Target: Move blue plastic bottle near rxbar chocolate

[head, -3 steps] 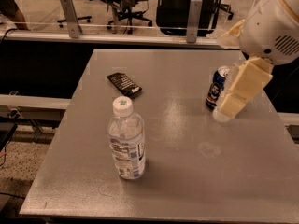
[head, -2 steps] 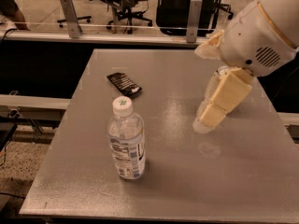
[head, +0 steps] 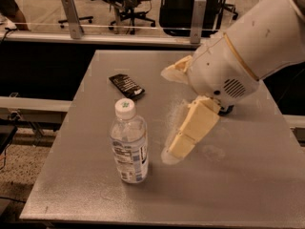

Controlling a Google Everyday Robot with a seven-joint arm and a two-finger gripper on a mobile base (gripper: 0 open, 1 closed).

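The blue plastic bottle (head: 128, 143) stands upright on the tabletop (head: 238, 185), front-left of centre. Its white cap is on and the label wraps the lower body. The rxbar chocolate (head: 127, 86) lies flat behind the bottle, toward the far-left part of the tabletop, with its lighter end pointing to the front right. The two items are apart, with bare surface between them.

The end effector (head: 168, 112) hangs over the middle of the tabletop, just right of the bottle and not touching it. Its fingers are spread wide and hold nothing. The lower finger (head: 190, 130) slants down, its tip well above the surface, while the upper one sits level with the bar. The white arm housing (head: 248, 56) fills the right side above the tabletop.
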